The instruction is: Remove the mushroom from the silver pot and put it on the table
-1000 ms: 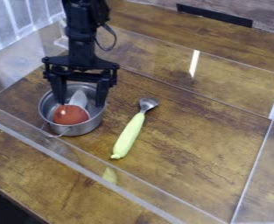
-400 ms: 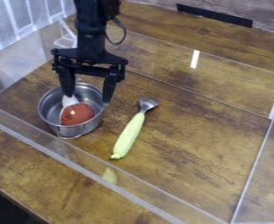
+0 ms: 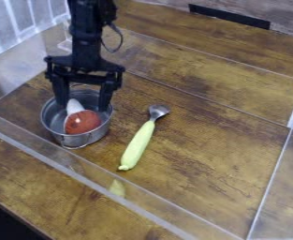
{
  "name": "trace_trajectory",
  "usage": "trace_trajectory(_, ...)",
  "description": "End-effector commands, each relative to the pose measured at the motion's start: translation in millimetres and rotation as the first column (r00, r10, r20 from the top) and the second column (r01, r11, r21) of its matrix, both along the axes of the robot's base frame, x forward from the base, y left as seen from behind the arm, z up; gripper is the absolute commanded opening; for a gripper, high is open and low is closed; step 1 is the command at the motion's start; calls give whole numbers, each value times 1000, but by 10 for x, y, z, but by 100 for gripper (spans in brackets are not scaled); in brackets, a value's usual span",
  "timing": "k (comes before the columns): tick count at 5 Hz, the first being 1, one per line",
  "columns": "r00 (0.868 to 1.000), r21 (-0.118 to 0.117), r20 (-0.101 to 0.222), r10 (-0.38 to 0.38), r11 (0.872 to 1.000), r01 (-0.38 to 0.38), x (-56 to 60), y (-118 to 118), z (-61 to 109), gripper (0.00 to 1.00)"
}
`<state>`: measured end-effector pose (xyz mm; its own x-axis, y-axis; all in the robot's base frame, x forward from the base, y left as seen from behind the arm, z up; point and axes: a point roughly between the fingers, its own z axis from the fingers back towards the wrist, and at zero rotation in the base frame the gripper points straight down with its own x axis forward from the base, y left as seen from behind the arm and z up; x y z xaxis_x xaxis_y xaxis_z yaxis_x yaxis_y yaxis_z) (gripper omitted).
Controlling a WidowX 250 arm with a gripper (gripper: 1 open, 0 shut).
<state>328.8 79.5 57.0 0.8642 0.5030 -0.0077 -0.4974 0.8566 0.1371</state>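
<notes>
clear acrylic walls (image 3: 174, 202), overhead glare

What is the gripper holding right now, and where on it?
Nothing. The gripper is open above the silver pot, and the mushroom sits inside the pot, not clamped.

single raised view, angled down across the table (image 3: 224, 112), moderately close

Pretty even indoor light, kinda low-res and soft overall. 1 bright white glare streak on the table (image 3: 209, 67) (upper right of the silver pot (image 3: 76, 125)), shadows faint.
</notes>
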Motion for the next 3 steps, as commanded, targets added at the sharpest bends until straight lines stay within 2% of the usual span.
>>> trace_trajectory(1,999,18,31,-12,1000,11,65,179,-32,100)
trace_trajectory(2,998,16,30,-47,999,47,63,254,-35,0)
trace_trajectory(3,996,7,32,-84,996,84,60,326,21,0)
